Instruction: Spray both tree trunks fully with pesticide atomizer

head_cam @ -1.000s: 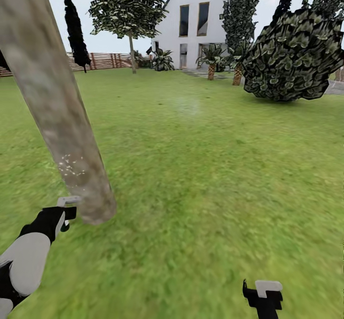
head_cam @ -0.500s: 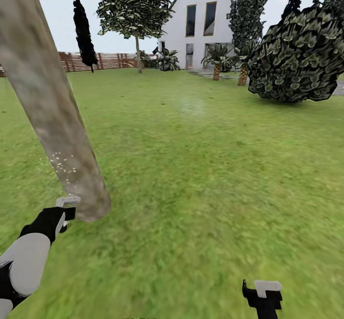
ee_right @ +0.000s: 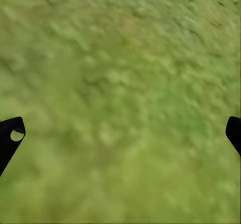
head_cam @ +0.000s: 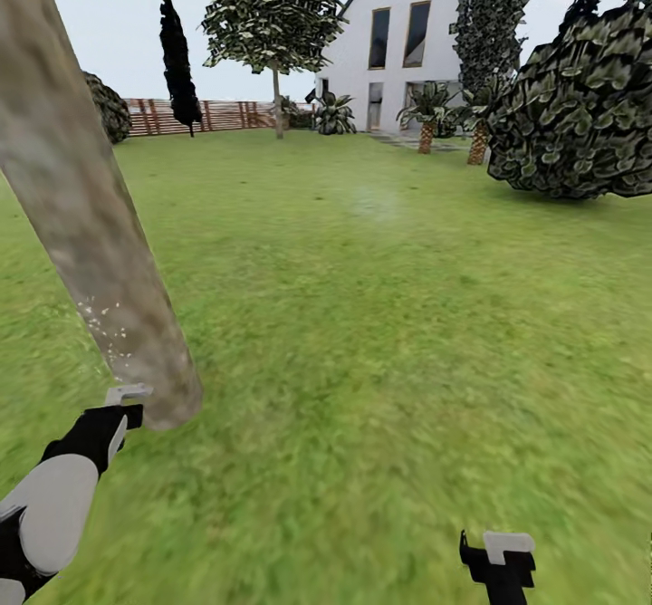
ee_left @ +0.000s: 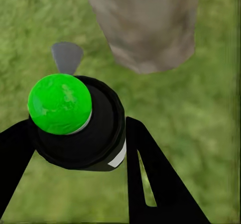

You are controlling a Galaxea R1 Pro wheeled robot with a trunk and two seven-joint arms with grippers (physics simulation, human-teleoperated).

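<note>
A thick mottled grey-tan tree trunk (head_cam: 86, 216) leans across the left of the head view, its base in the grass. Fine white specks of pesticide (head_cam: 104, 326) dot its lower part. My left gripper (head_cam: 119, 413) is just short of the trunk's base, shut on the pesticide atomizer (ee_left: 75, 126), a black body with a green cap and a grey nozzle (head_cam: 127, 394) facing the trunk (ee_left: 145, 23). My left gripper (ee_left: 80, 131) has a finger on each side of it. My right gripper (head_cam: 498, 558) hangs low at the right, open over bare grass (ee_right: 122, 133).
Green lawn (head_cam: 389, 315) stretches ahead. Another tree with a bare trunk (head_cam: 277, 102) stands far off by the brown slat fence (head_cam: 217, 116). A big dark bush (head_cam: 580, 107) is at the right, short palms (head_cam: 426, 125) and a white house (head_cam: 398, 34) behind.
The background has shifted right, so the camera has turned left; a bush by the fence has come into view. My left arm is slightly lower, my right arm holds the same pose, and specks still sit on the trunk.
</note>
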